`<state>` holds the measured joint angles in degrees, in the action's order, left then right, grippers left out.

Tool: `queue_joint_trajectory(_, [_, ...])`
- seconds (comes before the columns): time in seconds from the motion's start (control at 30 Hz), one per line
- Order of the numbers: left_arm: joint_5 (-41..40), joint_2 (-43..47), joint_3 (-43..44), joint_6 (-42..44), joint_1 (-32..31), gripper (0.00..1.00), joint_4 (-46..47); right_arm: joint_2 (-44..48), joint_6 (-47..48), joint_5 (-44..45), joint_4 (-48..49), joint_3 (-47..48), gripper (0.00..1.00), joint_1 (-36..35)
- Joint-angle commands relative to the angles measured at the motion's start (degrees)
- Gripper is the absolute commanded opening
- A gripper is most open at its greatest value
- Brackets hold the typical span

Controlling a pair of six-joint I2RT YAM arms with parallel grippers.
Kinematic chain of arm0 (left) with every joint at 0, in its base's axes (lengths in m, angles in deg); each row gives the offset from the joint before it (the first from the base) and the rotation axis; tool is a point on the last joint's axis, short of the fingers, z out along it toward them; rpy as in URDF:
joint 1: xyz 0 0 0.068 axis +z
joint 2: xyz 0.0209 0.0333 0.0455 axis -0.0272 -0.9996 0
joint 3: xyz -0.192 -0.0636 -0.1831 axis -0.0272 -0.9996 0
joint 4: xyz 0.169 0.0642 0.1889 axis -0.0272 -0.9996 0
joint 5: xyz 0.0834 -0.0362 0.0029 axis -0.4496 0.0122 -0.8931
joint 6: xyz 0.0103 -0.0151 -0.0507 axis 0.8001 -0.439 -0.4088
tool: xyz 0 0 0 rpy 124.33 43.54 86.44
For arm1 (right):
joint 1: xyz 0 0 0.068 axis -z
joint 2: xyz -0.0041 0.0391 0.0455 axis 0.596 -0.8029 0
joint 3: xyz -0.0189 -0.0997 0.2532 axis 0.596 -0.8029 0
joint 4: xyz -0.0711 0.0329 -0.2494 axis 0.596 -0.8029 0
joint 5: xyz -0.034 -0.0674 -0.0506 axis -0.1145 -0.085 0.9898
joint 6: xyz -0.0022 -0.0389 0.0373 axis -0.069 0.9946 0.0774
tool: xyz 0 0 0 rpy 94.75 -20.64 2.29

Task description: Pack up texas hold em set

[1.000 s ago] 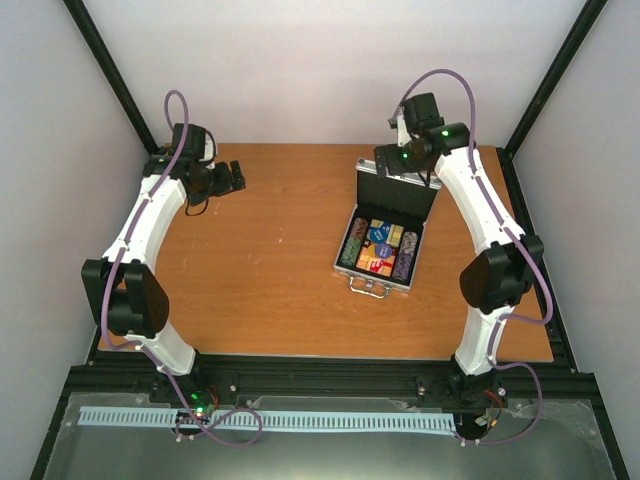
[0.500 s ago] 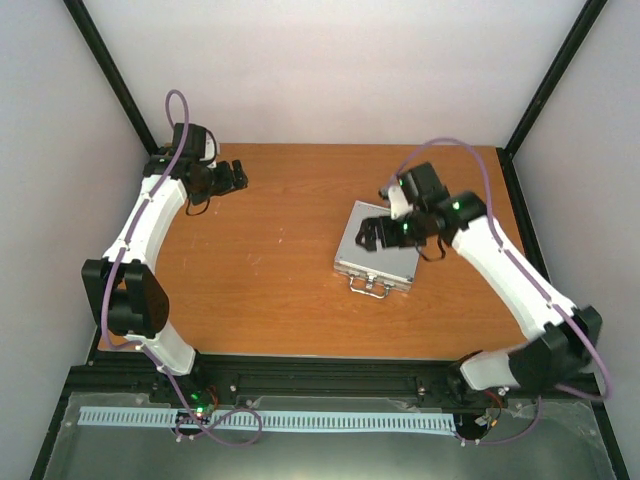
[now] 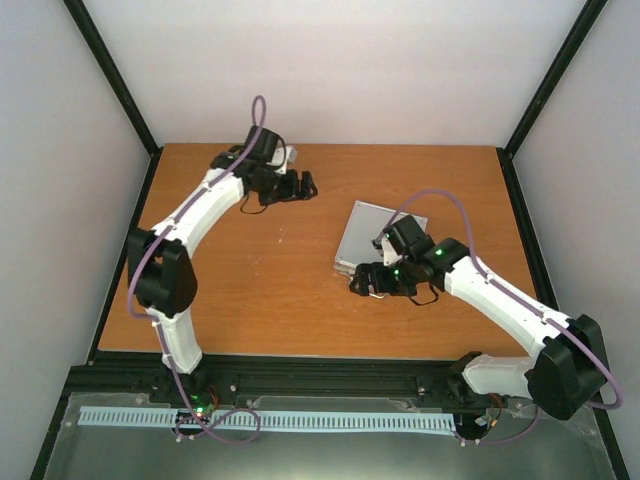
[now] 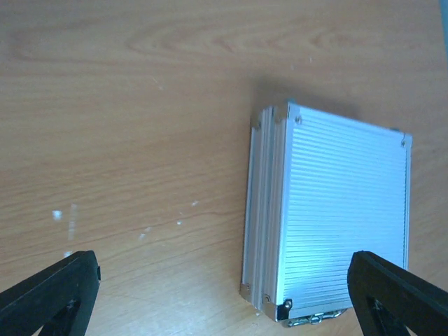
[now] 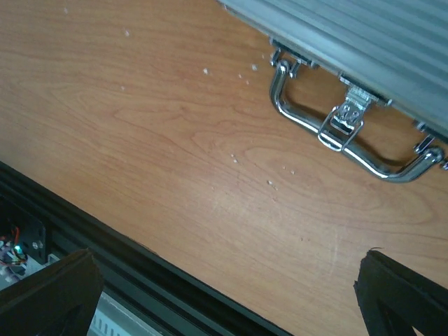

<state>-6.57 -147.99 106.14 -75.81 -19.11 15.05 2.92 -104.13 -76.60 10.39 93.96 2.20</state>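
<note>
The case lies flat on the table, right of the middle, its ribbed lid down on the body. From my left wrist the seam looks even along the side I can see. Nothing of the set shows outside it.

Along its near edge the handle lies out on the wood. The small latch sits at the middle of that edge, over the handle's loop. It seems to hang loose, but I cannot tell for sure that it is not caught.

My right hand hovers just off that near edge, fingers spread wide and holding nothing. My left hand is well apart from the case, towards the far left. It too is wide open and empty, and faces the case's side.

I judge that the step in hand is fastening the latch. The case looks light and lies on smooth wood, so a push on the latch would likely slide it away from me. I would bring my left hand onto the far edge or down on the lid first, to brace it.

Then I would narrow my right fingers and use one tip, staying clear of the handle loop, and press the flap up against the lid's edge. I would push squarely, since a slanted push may turn the case.
</note>
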Motion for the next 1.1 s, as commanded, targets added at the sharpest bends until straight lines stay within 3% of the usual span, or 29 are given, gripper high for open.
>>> queue_joint_trajectory(0.0, [4.01, -5.19, 4.02, 0.27, -2.95, 1.00, -2.04, 0.15, -4.13, -0.31, 8.35, -5.08, 1.00, -1.55])
queue_joint_trajectory(0.4, [3.58, -13.06, 8.92, 1.03, -6.66, 1.00, -6.83, -3.50, -4.13, 1.42, 19.94, -12.00, 1.00, -1.60])
queue_joint_trajectory(1.07, [2.26, -19.58, 12.12, 2.29, -9.92, 1.00, -9.84, -12.53, -2.94, 8.91, 28.68, -14.24, 1.00, -1.64])
